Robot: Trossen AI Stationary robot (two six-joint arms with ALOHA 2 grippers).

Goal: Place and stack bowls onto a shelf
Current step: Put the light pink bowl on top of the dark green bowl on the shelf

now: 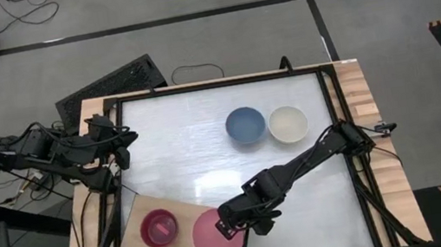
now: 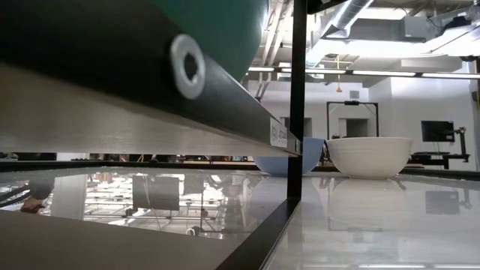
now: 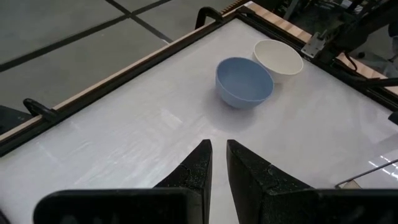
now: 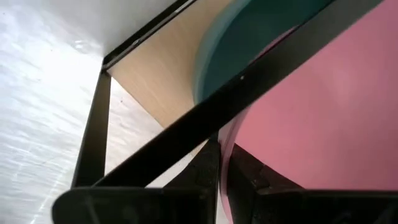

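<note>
Where pincer (image 1: 248,222) grips: pink bowl (image 1: 213,235) mouth-up.

Tabletop (image 1: 206,143): you see a white, glossy, smooth surface that mirrors the room.
Frame (image 2: 298,97): matt black metal bars edging that tabletop.
Shelf (image 4: 163,81): pale matt wood, plain grain.
Slate blue bowl (image 3: 244,82): smooth plastic, soft sheen.
Cream bowl (image 2: 370,156): just beside the blue one, smooth, faintly glossy.
Pink bowl (image 4: 323,106): smooth, matt-looking plastic.
</note>
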